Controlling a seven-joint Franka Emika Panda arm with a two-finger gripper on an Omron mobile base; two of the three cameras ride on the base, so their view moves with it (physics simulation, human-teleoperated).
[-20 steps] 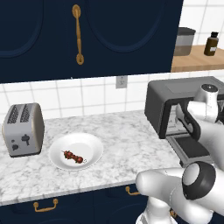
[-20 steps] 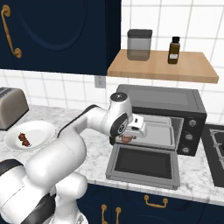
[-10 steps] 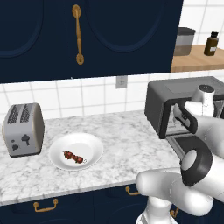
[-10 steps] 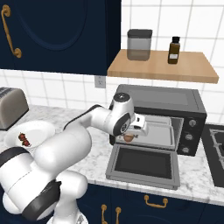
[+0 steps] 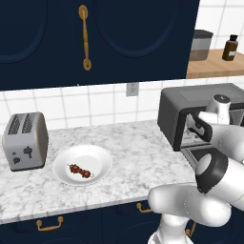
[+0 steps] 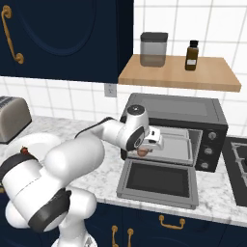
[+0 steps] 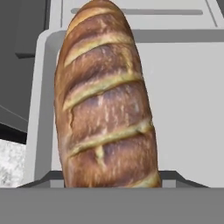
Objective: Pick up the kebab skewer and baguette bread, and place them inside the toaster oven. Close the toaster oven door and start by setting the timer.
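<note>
Marble counter (image 5: 138, 152) is unchanged from a second ago: thin meat kebab skewer (image 5: 80, 171) left on white plate (image 5: 102, 159). Golden-brown baguette bread (image 7: 105, 105) is pinched by two-finger gripper (image 6: 144, 150), carried slightly farther into dark grey toaster oven (image 6: 193, 113), over dropped-open toaster oven door (image 6: 157, 181).

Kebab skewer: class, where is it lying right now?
In the left base view the kebab skewer lies on the white plate, on the counter right of the silver toaster.
</note>
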